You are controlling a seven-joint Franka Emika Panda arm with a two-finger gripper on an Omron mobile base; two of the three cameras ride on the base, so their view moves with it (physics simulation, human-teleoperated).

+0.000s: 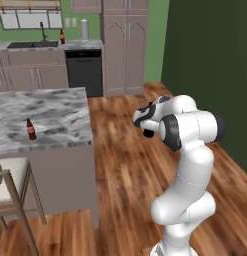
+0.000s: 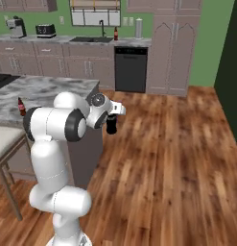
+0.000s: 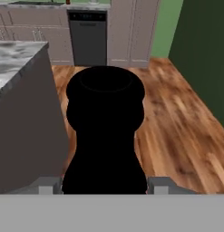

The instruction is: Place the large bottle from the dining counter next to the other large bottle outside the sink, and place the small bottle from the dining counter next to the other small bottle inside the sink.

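My gripper [image 3: 104, 186] is shut on a wide black bottle [image 3: 105, 131], the large bottle, which stands between the grey fingertips [image 3: 47, 186]. From the right base view the gripper [image 2: 112, 121] carries that bottle [image 2: 111, 128] over the wood floor, just right of the dining counter [image 2: 48, 91]. The gripper [image 1: 147, 129] also appears in the left base view. A small brown bottle [image 1: 31, 129] stands upright on the dining counter [image 1: 50, 115], near its front edge. Far off, another brown bottle [image 2: 115, 33] stands by the right end of the sink [image 2: 93, 40].
A black dishwasher [image 2: 130, 69] sits under the far counter, with tall cabinets [image 2: 170, 48] to its right. A white cylinder [image 1: 84, 29] stands on the far counter. A stool [image 1: 10, 187] is at the dining counter's near side. Wood floor [image 2: 172, 144] stretches toward the sink counter.
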